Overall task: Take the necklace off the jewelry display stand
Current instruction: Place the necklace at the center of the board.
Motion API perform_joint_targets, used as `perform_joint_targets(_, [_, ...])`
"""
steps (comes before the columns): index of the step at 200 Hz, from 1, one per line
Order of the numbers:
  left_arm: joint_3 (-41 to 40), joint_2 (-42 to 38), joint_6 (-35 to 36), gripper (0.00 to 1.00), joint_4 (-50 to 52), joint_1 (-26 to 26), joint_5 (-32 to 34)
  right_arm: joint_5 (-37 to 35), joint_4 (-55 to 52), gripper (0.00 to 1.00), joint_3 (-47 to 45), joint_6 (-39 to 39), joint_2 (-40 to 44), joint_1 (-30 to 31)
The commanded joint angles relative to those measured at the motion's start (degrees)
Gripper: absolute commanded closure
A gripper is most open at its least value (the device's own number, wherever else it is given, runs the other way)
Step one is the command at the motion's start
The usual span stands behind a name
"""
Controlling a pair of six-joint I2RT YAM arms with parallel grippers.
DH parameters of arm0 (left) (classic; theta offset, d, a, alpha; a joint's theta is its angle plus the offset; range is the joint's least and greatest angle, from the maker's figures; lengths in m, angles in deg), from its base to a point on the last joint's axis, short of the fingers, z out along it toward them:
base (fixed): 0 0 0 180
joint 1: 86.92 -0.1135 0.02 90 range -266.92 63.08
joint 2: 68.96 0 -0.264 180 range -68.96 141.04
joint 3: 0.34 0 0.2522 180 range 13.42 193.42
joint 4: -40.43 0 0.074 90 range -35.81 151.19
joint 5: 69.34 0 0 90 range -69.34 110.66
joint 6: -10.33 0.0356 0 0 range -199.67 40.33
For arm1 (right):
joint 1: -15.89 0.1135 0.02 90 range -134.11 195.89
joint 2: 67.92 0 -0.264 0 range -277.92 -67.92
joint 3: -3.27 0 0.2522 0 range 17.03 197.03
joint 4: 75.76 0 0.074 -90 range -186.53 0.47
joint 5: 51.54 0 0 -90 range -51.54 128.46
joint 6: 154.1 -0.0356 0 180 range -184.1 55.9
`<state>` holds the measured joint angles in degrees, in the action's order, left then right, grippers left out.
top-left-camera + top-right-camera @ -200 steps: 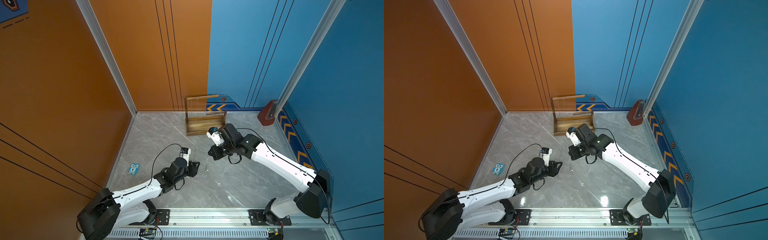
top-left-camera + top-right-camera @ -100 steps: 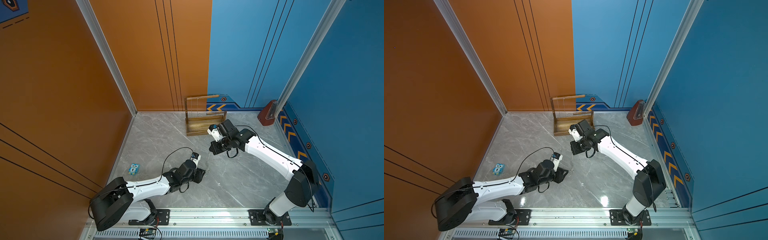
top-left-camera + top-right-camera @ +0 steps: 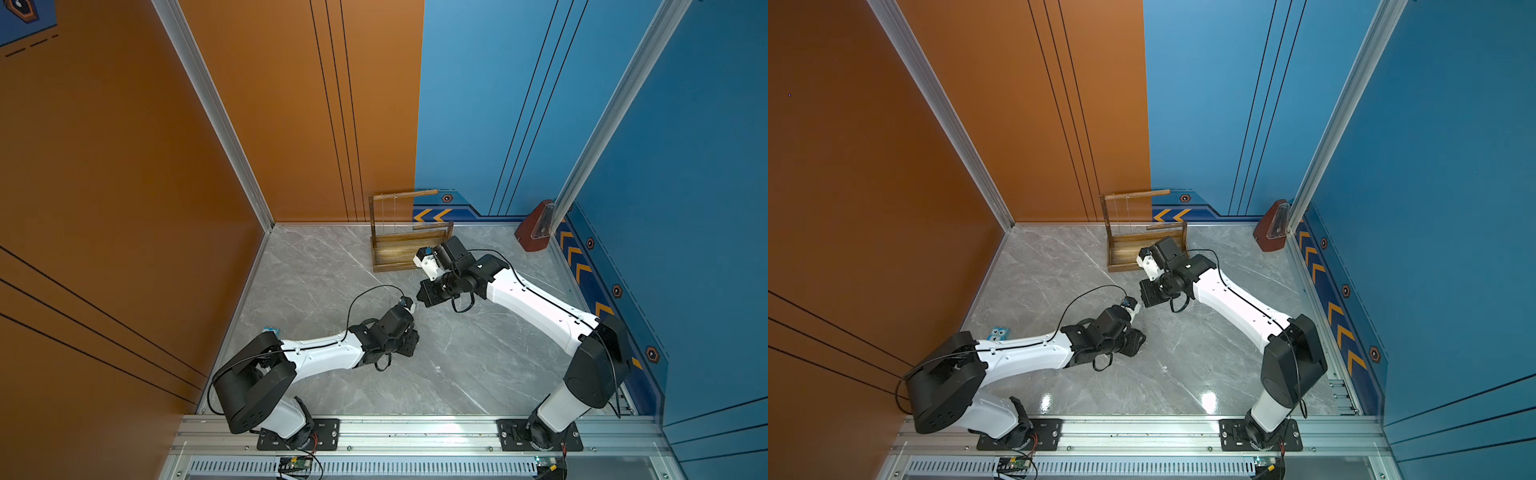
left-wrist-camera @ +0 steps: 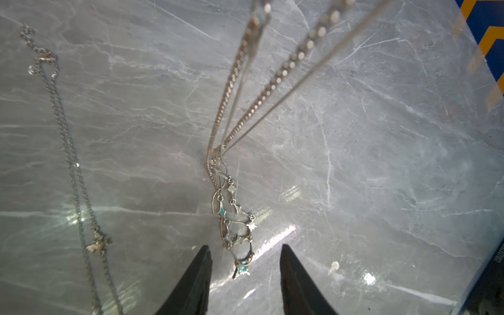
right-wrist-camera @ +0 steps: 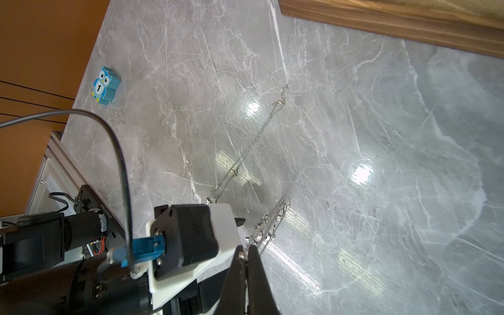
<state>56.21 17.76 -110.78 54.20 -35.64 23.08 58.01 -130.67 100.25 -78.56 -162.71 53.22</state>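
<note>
The wooden jewelry display stand (image 3: 409,249) (image 3: 1144,249) stands at the back wall, and a thin chain (image 3: 395,216) hangs from its long crossbar. My right gripper (image 5: 246,249) (image 3: 422,297) is shut on the necklace (image 4: 231,191) (image 5: 268,221), held in front of the stand. Its chains run taut down to the table, where the pendants lie in a small heap. My left gripper (image 4: 245,246) (image 3: 411,345) is low over the table and open. A finger stands on each side of the pendant end, neither touching it.
A second thin necklace (image 4: 68,152) (image 5: 245,152) lies stretched flat on the marble table beside the left gripper. A blue owl block (image 5: 105,85) (image 3: 271,331) sits near the orange wall. A red-brown object (image 3: 536,228) leans in the back right corner.
The left gripper has moved down and right to the hanging necklace's pendant end, and its jaws have narrowed. The right gripper stays shut on the chain, almost in place.
</note>
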Motion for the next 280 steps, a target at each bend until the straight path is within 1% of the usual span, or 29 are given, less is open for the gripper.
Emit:
perform_joint_targets(1, [1.5, 2.3, 0.3, 0.57, 4.9, 0.7, 1.5, 0.9, -1.0, 1.00, 1.5, 1.4, -0.8, -0.4])
perform_joint_targets(42, [1.6, 5.5, -1.3, 0.59, 5.1, 1.2, 2.8, 1.1, -1.0, 1.00, 2.0, 1.5, -1.4, -0.9])
perform_joint_targets(90, [3.8, 8.2, -1.5, 0.60, 7.0, 1.2, 3.6, 1.6, -1.1, 1.00, 2.6, 1.6, -2.1, -1.1])
perform_joint_targets(129, [5.8, 10.5, -1.3, 0.61, 10.3, 1.7, 5.0, 1.7, -1.0, 1.00, 2.8, 1.5, -2.5, -1.5])
perform_joint_targets(140, [6.5, 11.1, -1.0, 0.61, 13.6, 2.0, 5.7, 1.7, -1.0, 1.00, 2.8, 1.3, -2.7, -1.6])
perform_joint_targets(177, [8.6, 13.3, -0.2, 0.67, 17.6, 3.4, 8.1, 2.0, -1.0, 1.00, 3.3, 0.6, -4.0, -2.1])
perform_joint_targets(208, [9.7, 15.4, 0.5, 0.72, 19.1, 4.3, 8.4, 2.8, -1.0, 1.00, 3.9, -0.2, -4.7, -2.6])
perform_joint_targets(245, [11.3, 18.6, 0.9, 0.73, 21.3, 5.7, 8.6, 3.1, -1.0, 1.00, 4.7, -1.0, -5.5, -3.4])
perform_joint_targets(280, [10.0, 18.0, 0.1, 0.74, 21.7, 6.6, 9.1, 3.6, -1.0, 1.00, 6.4, -1.2, -7.3, -3.8])
